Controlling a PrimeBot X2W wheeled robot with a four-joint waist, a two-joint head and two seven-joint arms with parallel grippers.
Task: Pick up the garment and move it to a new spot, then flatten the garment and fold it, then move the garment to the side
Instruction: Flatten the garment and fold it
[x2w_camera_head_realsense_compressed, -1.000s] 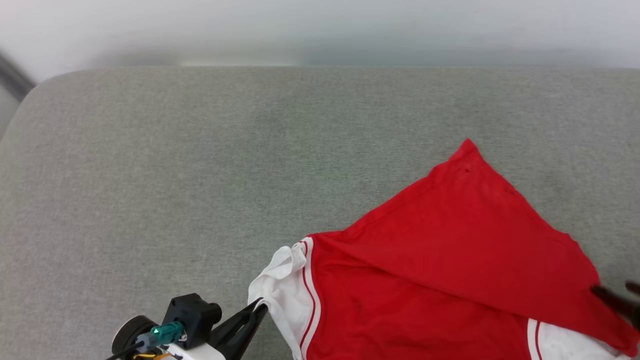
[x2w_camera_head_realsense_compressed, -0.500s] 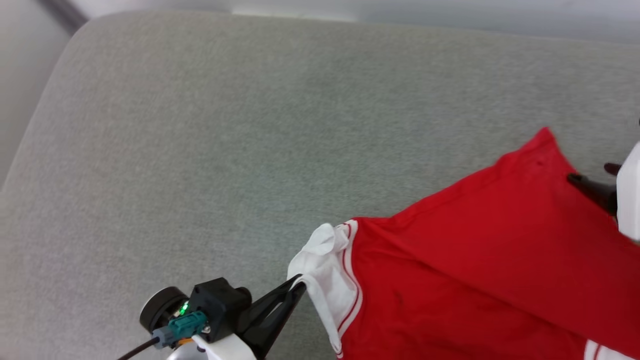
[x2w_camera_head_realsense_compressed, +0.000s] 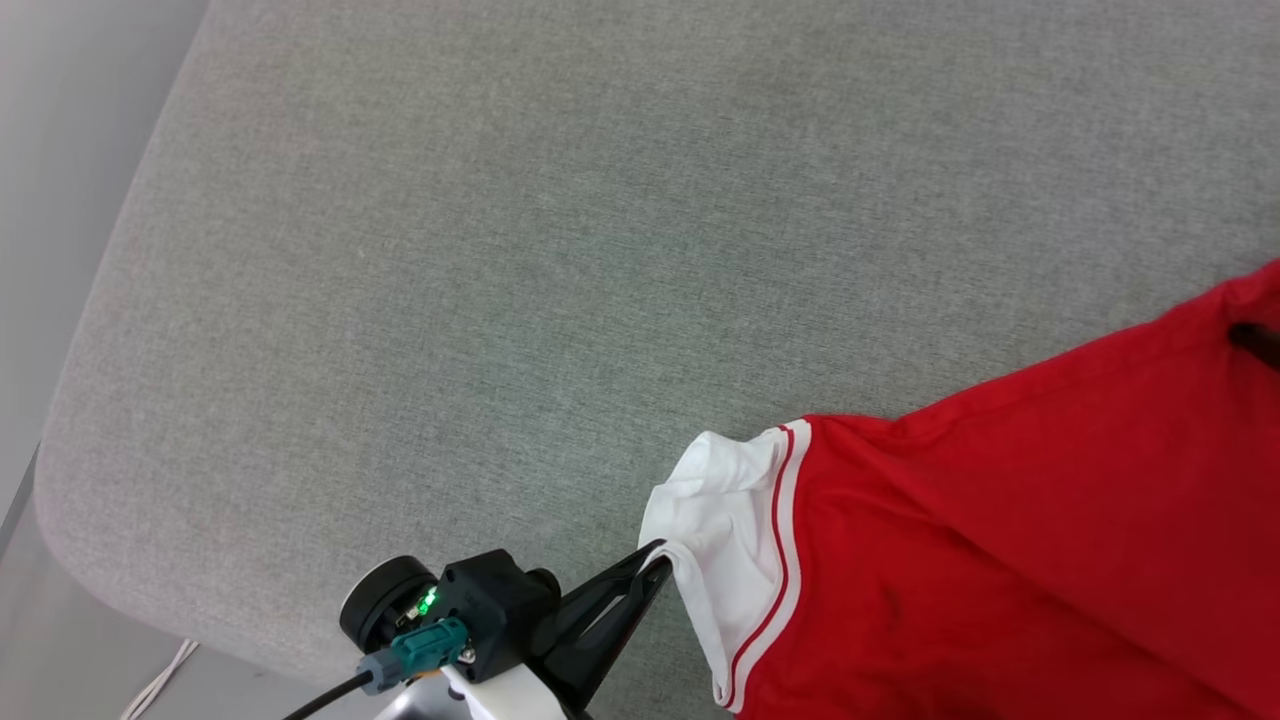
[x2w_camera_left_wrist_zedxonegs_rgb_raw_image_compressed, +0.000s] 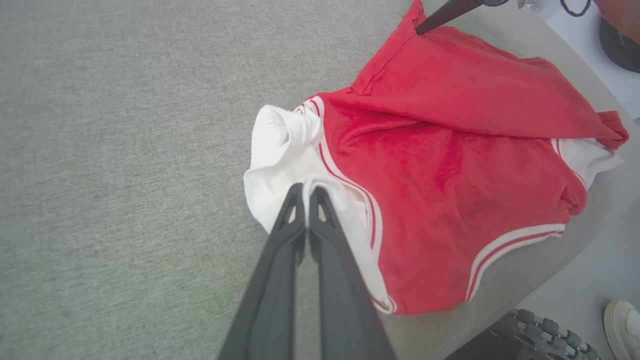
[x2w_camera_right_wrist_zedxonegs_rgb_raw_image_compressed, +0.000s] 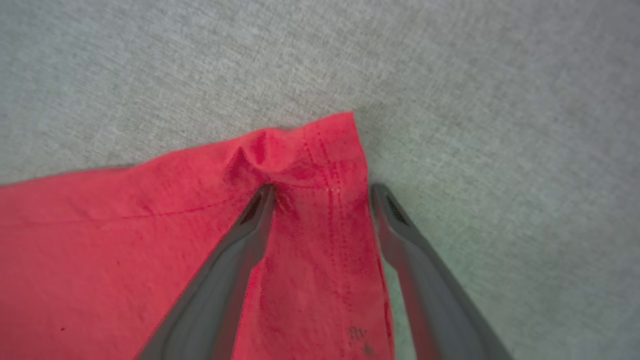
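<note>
The garment (x2w_camera_head_realsense_compressed: 1000, 560), red with a white sleeve (x2w_camera_head_realsense_compressed: 735, 530) edged in red-and-white trim, lies folded over on the grey cushion at the lower right. My left gripper (x2w_camera_head_realsense_compressed: 658, 558) is shut on the sleeve's edge; the left wrist view shows its fingertips (x2w_camera_left_wrist_zedxonegs_rgb_raw_image_compressed: 306, 192) pinching the white cloth (x2w_camera_left_wrist_zedxonegs_rgb_raw_image_compressed: 280, 150). My right gripper (x2w_camera_right_wrist_zedxonegs_rgb_raw_image_compressed: 322, 192) is open and straddles the garment's far red corner (x2w_camera_right_wrist_zedxonegs_rgb_raw_image_compressed: 310, 145), one finger pressing on the cloth, the other on the cushion beside it. Its dark finger (x2w_camera_head_realsense_compressed: 1262, 342) shows at the head view's right edge.
The grey cushion (x2w_camera_head_realsense_compressed: 500, 250) stretches wide to the left and far side, with a rounded edge at the near left. A white cable (x2w_camera_head_realsense_compressed: 160, 685) lies on the floor below it. A shoe (x2w_camera_left_wrist_zedxonegs_rgb_raw_image_compressed: 622, 320) and the wheeled base (x2w_camera_left_wrist_zedxonegs_rgb_raw_image_compressed: 530, 335) show beyond the cushion's edge.
The head camera has turned, shifting the whole picture. My open right gripper has travelled along the red cloth to its far corner. The left gripper keeps its hold on the sleeve.
</note>
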